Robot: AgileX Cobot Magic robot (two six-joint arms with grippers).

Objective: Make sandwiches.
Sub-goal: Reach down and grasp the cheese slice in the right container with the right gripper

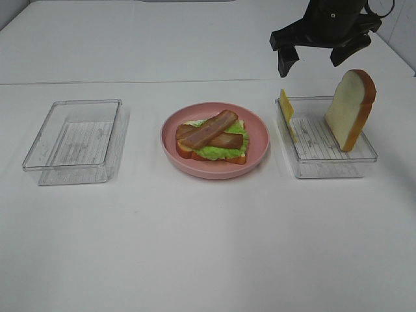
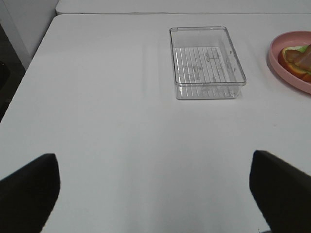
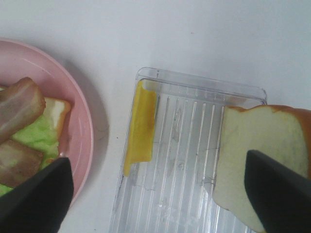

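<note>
Overhead, the part-built sandwich (image 1: pixel 211 138) is seen on the pink plate (image 1: pixel 259 133) at the middle of the white desk (image 1: pixel 208 247): bread underneath, green lettuce (image 1: pixel 221 152), and two crossed bacon strips (image 1: pixel 209 130) on top. A clear left tray (image 1: pixel 39 156) is set on one side of the plate and a clear right tray (image 1: pixel 328 166) on the other; in the latter a yellow cheese slice (image 1: pixel 286 112) is propped on edge against the wall nearest the plate, and a bread slice (image 1: pixel 350 109) is stood upright at the opposite wall. The right gripper (image 1: pixel 312 64) is held above it, spread open, nothing grasped

In the left wrist view, the left gripper (image 2: pixel 155 194) is shown released, fingers (image 2: pixel 29 194) wide apart above the desk (image 2: pixel 121 121), the left tray (image 2: pixel 206 90) and the plate's (image 2: pixel 277 63) rim beyond

In the right wrist view, the cheese slice (image 3: pixel 141 126) and bread slice (image 3: pixel 262 160) are framed between the parted fingers (image 3: pixel 34 199) of the right gripper (image 3: pixel 158 194), and the sandwich (image 3: pixel 39 131) lies on the plate (image 3: pixel 82 121) beside the right tray (image 3: pixel 194 82)
</note>
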